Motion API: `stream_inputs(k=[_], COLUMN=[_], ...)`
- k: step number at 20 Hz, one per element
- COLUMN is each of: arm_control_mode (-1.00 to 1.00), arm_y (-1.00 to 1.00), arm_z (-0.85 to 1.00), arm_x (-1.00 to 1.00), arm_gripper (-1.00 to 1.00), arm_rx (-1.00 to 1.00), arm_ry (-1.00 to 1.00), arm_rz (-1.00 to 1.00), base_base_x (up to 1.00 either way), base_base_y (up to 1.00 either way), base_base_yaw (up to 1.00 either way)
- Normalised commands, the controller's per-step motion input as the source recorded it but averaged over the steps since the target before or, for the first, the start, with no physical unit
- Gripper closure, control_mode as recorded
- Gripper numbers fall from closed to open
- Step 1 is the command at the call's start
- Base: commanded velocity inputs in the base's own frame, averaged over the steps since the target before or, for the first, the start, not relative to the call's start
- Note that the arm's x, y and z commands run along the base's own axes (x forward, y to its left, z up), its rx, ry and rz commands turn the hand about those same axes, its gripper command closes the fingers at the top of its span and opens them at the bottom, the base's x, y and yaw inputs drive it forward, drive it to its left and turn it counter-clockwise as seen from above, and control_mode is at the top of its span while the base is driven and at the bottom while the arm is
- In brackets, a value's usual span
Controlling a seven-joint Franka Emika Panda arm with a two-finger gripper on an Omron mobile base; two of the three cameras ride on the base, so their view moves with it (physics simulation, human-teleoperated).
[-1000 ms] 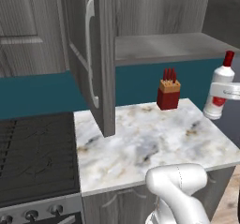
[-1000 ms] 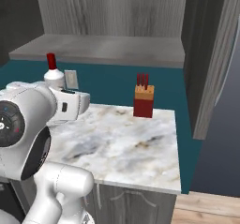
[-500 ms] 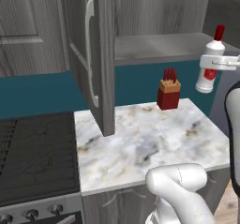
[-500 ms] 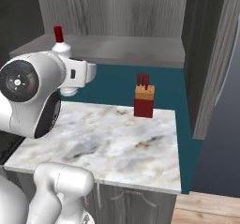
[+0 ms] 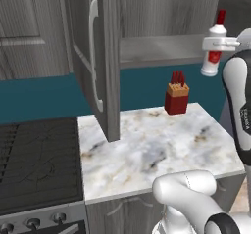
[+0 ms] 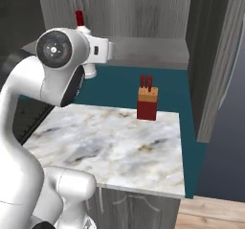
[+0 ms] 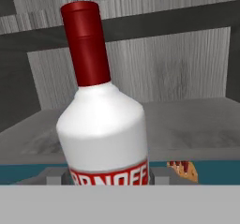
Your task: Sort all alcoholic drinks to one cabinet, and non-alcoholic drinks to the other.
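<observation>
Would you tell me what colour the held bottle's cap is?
Red; the bottle cap shows best in the hand view.

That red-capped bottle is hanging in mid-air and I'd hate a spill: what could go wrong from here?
The bottle is held tilted by the gripper in front of the open cabinet shelf; set down at that angle, it might topple. Its red cap stands high, so it may clip the cabinet's top edge going in. If the grip slips, it would probably drop near the knife block.

The bottle (image 7: 101, 124) carries a red label reading, partly cut off, "RNOFF"
</observation>
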Motion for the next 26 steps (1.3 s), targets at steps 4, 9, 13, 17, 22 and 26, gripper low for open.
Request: stream_inputs(k=[4, 9, 13, 17, 22, 26], arm_control_mode=[-1.00, -1.00, -1.00, -1.00, -1.00, -1.00], arm_y=[-0.33, -0.25, -0.13, -0.12, -0.17, -0.13], arm_z=[0.06, 0.06, 0.03, 0.05, 0.04, 0.00], arm_x=[0.72, 0.72, 0.78, 0.76, 0.54, 0.45], arm_gripper=[1.00, 1.00, 1.00, 1.00, 1.00, 1.00], arm_rx=[0.00, 0.00, 0.00, 0.00, 0.00, 0.00], arm_ry=[-0.02, -0.01, 0.00, 0.00, 0.00, 0.00], arm_rz=[0.00, 0.00, 0.00, 0.00, 0.00, 0.00], base_base_x=[0.00, 0.00, 0.00, 0.00, 0.00, 0.00], base_base_y=[0.00, 0.00, 0.00, 0.00, 0.00, 0.00], base_base_yaw=[0.00, 0.00, 0.00, 0.00, 0.00, 0.00])
